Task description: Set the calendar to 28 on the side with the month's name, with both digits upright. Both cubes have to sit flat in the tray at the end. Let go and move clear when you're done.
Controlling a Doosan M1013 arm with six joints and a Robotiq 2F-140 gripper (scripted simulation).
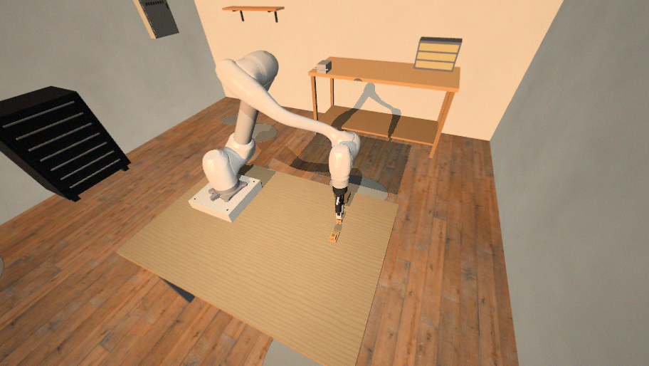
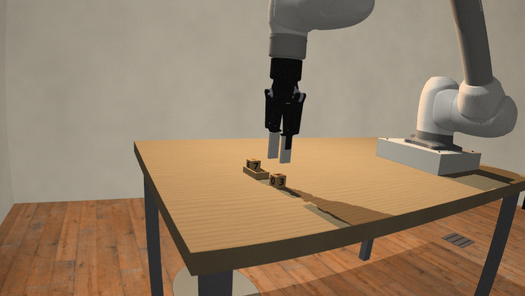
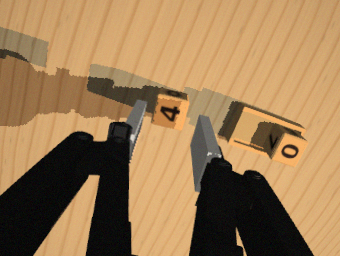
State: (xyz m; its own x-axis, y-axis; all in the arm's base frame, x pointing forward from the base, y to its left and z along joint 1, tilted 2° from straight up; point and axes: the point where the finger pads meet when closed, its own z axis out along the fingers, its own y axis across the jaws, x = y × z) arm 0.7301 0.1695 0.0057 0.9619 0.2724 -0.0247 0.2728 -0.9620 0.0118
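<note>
Above the table (image 2: pixel 220 220), toward its far edge, the gripper (image 2: pixel 279 154) hangs with fingers narrowly parted, holding nothing. One cube (image 2: pixel 253 164) sits in the tray (image 2: pixel 257 173); the other cube (image 2: pixel 278 180) (faces 0 and 3) rests on the table just beside it.

The top view looks down from high on the whole room and the table (image 1: pixel 218 268). The exterior view stands low beside this table, quite near. The wrist view looks down past the gripper (image 3: pixel 169 133) at the same table.
</note>
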